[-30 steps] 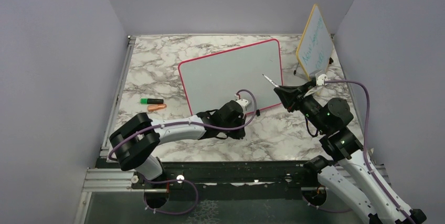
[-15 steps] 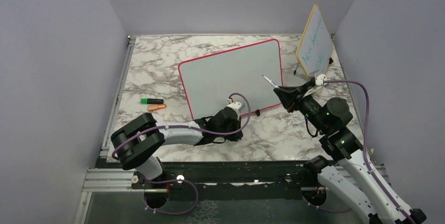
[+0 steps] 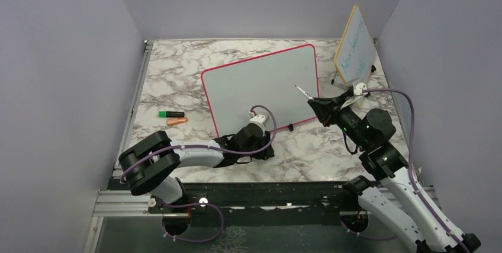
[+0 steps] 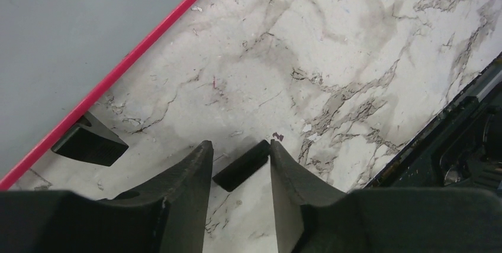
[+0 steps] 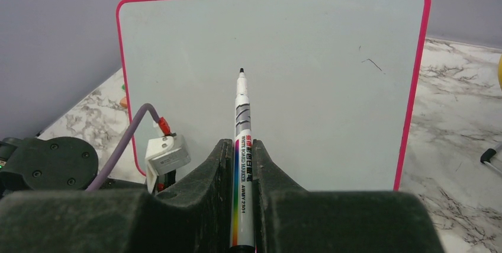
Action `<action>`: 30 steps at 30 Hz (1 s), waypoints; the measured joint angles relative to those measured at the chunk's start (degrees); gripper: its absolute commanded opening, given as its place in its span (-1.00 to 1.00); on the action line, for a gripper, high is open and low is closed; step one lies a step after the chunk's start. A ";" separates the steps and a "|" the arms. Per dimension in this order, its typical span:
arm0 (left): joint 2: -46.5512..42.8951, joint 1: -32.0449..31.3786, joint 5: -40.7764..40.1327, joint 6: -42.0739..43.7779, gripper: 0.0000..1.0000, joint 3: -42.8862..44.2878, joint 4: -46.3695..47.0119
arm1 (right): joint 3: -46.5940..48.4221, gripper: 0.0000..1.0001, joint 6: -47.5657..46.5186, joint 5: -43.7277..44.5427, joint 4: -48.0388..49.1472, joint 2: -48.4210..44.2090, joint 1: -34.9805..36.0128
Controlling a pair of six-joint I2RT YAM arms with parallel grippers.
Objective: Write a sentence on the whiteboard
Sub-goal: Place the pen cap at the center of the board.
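The right end effector (image 5: pixel 241 144) was clamped on a marker (image 5: pixel 241 102) pointing at the whiteboard (image 5: pixel 296 57), which stood on the worktop (image 3: pixel 177 69). The left end effector (image 4: pixel 240 146) was partly open, a small black marker cap between its fingertips.

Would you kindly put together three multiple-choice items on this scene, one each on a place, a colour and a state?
1. The green pen lies on the table:
A. left of the whiteboard
B. right of it
C. on top of it

2. The whiteboard's frame is:
A. yellow
B. blue
C. pink-red

3. The marker is:
A. capped
B. uncapped, in the right gripper
C. lying on the table

Key:
1 A, the top view shows it off the board's left edge.
2 C, both views show a pink-red rim.
3 B, the wrist view shows its bare tip aimed at the board, jaws closed on its barrel.
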 measured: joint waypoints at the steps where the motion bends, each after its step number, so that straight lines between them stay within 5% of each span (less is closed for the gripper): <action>1: -0.35 0.00 -0.15 -0.07 0.00 -0.11 -0.02 | 0.00 -0.99 0.02 -0.09 0.00 0.11 0.00; 5: -1.99 0.00 -0.90 -0.20 0.39 -0.15 -0.20 | 0.02 -0.99 -0.15 -0.48 -0.13 0.44 0.00; 15: -11.80 0.00 -7.30 4.39 0.97 5.51 -13.22 | 0.07 -0.99 -1.01 -1.25 -0.94 1.29 0.00; 30: -24.13 0.81 -23.02 16.79 0.98 26.60 -36.70 | 4.70 -0.99 -3.04 -3.04 -2.34 5.90 0.00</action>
